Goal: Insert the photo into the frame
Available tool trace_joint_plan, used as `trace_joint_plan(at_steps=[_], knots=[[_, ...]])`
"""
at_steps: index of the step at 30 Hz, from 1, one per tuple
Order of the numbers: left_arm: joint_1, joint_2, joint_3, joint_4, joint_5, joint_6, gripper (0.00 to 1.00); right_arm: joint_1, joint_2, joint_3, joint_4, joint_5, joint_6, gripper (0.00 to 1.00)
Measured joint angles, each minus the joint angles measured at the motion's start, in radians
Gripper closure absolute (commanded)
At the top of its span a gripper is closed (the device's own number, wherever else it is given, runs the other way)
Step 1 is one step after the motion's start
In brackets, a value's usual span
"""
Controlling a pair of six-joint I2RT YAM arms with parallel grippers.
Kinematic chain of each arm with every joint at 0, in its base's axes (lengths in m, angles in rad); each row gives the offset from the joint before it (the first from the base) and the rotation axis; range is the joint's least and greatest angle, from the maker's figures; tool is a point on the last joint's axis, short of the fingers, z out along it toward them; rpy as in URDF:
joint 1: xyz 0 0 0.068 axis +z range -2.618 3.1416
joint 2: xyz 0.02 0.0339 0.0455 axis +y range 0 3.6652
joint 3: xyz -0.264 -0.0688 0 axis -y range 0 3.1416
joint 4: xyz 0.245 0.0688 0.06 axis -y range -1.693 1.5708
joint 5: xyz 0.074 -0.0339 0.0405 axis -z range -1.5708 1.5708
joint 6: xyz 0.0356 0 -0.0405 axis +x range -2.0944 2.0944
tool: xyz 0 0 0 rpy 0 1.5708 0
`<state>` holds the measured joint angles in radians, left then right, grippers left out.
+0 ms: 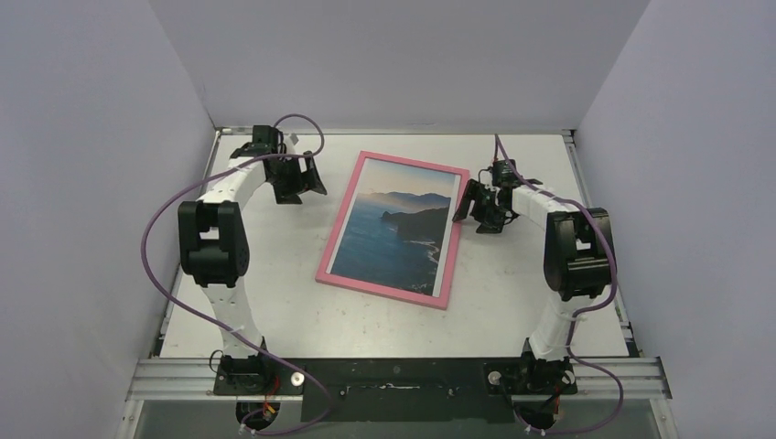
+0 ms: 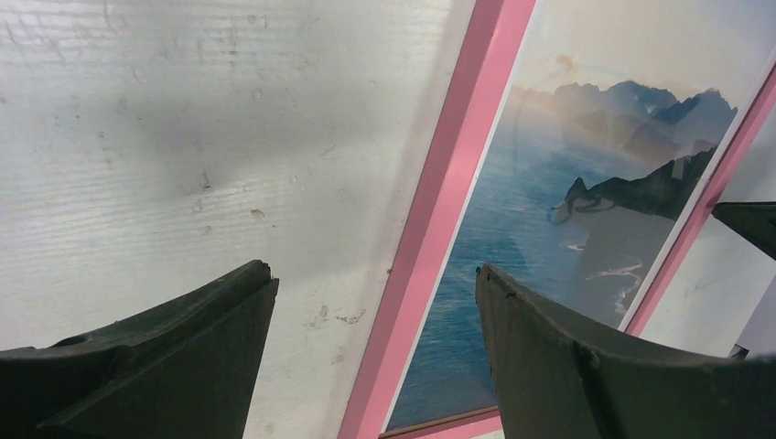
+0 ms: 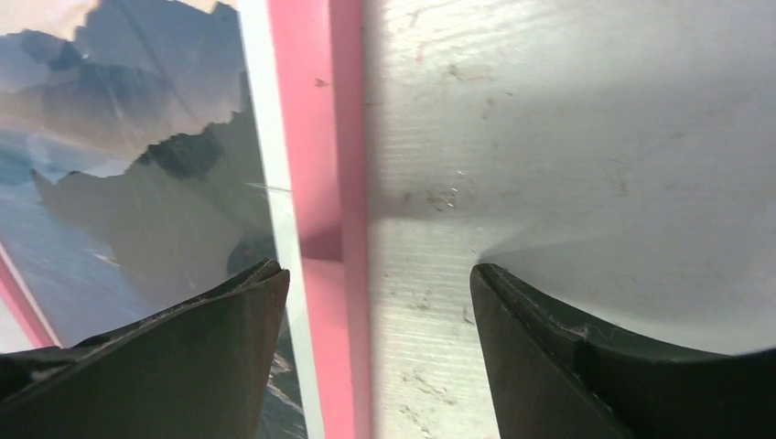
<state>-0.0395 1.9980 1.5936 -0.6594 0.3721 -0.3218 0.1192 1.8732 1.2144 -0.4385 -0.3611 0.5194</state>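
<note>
Worktop: white, scuffed surface under and all around the frame.
Frame: pink front up, lying flat, with one claw at each long side.
Frame axis: the long axis runs away from the arm bases. The far end leans towards the right arm's side, so the frame sits skewed rather than square.
Frame handling: probably light and stiff. The thin rails suit a pinch across one long edge, but lying flush on the worktop it gives a finger little to get under.
Photo: inside the frame's opening, picture side up, pale sky at the frame's far end and blue sea at its near end. Its long axis matches the frame's.
Photo handling: a thin glossy print, likely slippery, easy to crease or smudge, so hold it by the white border only. The surface mirrors the claw, and whether a clear sheet covers it cannot be told.
Left claw: fingers apart, holding nothing, above the worktop to the left of the frame's left rail.
Right claw: fingers apart, empty, astride the frame's right rail.
Progress: the photo looks seated in the frame, so the job appears all but done.
</note>
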Motion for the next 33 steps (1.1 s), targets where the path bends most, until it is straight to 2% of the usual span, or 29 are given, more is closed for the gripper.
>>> trace_joint_plan(at_steps=[6,10,19,22,33], knots=[[-0.018,0.002,-0.042,0.011,0.021,-0.018,0.25,0.0,-0.051,0.001,-0.068,0.08,0.001,0.25],[-0.026,0.004,-0.106,0.03,0.039,-0.049,0.3,0.004,-0.098,-0.007,-0.071,0.087,0.015,0.26],[-0.066,0.019,-0.172,0.045,0.089,-0.11,0.5,0.031,-0.109,-0.096,-0.03,0.05,0.084,0.38],[-0.099,0.016,-0.219,0.067,0.097,-0.126,0.54,0.043,-0.109,-0.114,-0.005,0.028,0.108,0.42],[-0.175,-0.119,-0.416,0.127,0.072,-0.164,0.56,0.066,-0.108,-0.12,0.048,-0.011,0.137,0.42]])
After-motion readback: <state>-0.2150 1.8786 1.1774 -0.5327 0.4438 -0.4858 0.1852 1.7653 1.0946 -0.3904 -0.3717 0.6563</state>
